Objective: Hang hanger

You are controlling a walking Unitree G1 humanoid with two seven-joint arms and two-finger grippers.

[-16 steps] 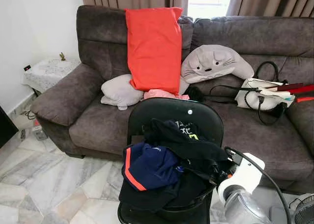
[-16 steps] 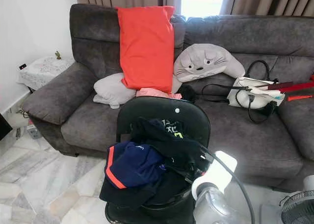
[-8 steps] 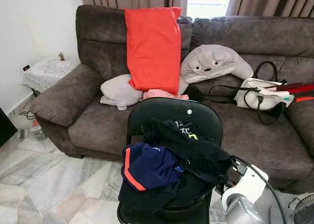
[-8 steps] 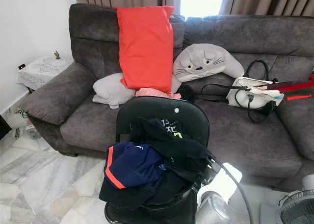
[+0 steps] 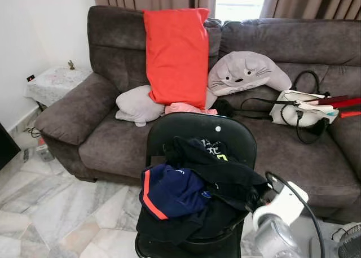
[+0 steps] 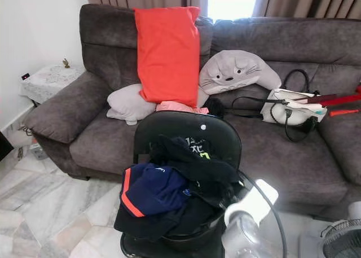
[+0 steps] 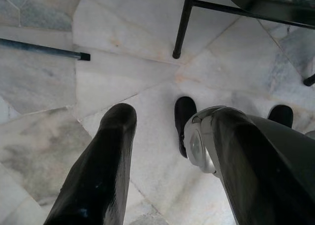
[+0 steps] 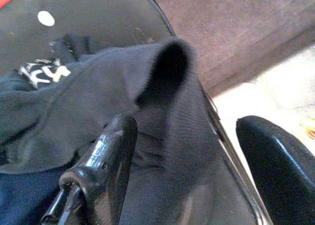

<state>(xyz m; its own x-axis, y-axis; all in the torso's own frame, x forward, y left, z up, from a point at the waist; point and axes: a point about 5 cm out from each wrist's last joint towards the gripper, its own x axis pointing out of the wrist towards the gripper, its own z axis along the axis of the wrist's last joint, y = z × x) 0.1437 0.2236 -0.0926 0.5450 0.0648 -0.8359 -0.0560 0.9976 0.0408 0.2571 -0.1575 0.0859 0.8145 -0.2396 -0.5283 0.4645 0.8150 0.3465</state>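
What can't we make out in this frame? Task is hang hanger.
- Hanger: none can be made out; the dark clothes pile covers the black chair seat in the eye views.
- Right gripper: open at a black garment fold; whatever lies beneath is hidden.
- Red sticks on the grey sofa: cut off by the eye view's edge.
- Left gripper: idle above marble floor.

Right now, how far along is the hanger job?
Early stage. Done: nothing visibly hung. In hand: the right tool is open at the edge of the black garment piled on the black chair, one finger on the cloth, gripping nothing. The left tool hangs open over the floor. Left: I can't make out a hanger, so finding, grasping and hanging it remain.
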